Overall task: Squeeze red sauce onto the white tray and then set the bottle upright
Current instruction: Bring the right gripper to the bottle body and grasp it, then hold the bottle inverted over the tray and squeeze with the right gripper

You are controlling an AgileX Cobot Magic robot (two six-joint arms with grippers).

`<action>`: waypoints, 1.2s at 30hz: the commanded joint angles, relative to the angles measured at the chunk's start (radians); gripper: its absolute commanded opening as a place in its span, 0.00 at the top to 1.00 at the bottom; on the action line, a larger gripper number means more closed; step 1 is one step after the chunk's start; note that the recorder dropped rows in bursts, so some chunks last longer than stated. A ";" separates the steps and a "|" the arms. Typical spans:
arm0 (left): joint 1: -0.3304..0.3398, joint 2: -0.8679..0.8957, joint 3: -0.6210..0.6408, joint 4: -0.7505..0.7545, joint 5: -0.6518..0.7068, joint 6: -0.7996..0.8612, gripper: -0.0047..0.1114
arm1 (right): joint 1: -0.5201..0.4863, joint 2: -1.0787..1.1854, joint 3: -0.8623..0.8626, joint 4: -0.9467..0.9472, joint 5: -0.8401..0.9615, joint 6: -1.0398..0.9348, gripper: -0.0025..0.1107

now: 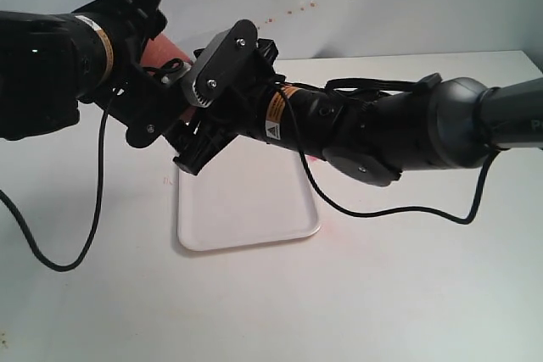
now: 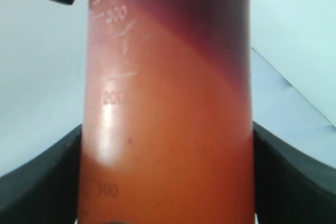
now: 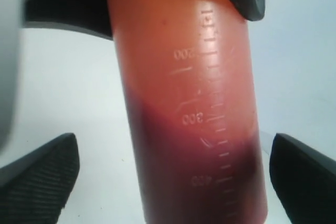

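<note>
The left gripper (image 2: 168,129) clamps the bottle (image 2: 168,77); the right gripper (image 3: 173,140) gapes wide around it; nozzle hidden, perhaps above the white tray (image 1: 254,209).

— How much of the bottle (image 1: 163,50) shows from outside?
— A pink sliver, at ten o'clock from the white tray (image 1: 246,214). The left arm (image 1: 51,57) and right arm (image 1: 365,125) hide the rest, nozzle included.
— The tray?
— Its twelve o'clock end is covered by the right arm. Both wrist views crop the bottle's ends.

Translucent, scuffed plastic with raised scale marks on bottle (image 2: 168,129); smooth white plastic for white tray (image 1: 246,209); matt white table (image 1: 407,294); matt black ribbed pads (image 3: 39,182).
</note>
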 commanded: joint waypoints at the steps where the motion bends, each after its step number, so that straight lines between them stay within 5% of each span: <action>1: -0.027 -0.042 -0.020 0.007 -0.113 -0.047 0.96 | -0.013 0.023 0.004 -0.060 0.103 0.079 0.19; 3: -0.027 -0.042 -0.020 0.007 -0.113 -0.047 0.96 | -0.051 0.023 0.004 -0.100 0.103 0.177 0.19; 7: -0.027 -0.042 -0.020 0.007 -0.116 -0.047 0.96 | -0.173 0.009 0.004 -0.573 -0.140 0.628 0.20; 13: -0.027 -0.042 -0.020 0.007 -0.117 -0.044 0.96 | -0.331 0.011 -0.037 -0.795 -0.433 0.859 0.20; 19: -0.027 -0.042 -0.020 0.007 -0.117 -0.044 0.96 | -0.317 0.028 -0.272 -1.134 -0.444 1.207 0.20; 30: -0.027 -0.042 -0.020 0.011 -0.136 -0.044 0.96 | -0.238 0.146 -0.404 -1.246 -0.370 1.284 0.20; 36: -0.027 -0.042 -0.020 0.011 -0.147 -0.046 0.96 | -0.226 0.153 -0.404 -1.213 -0.270 1.217 0.28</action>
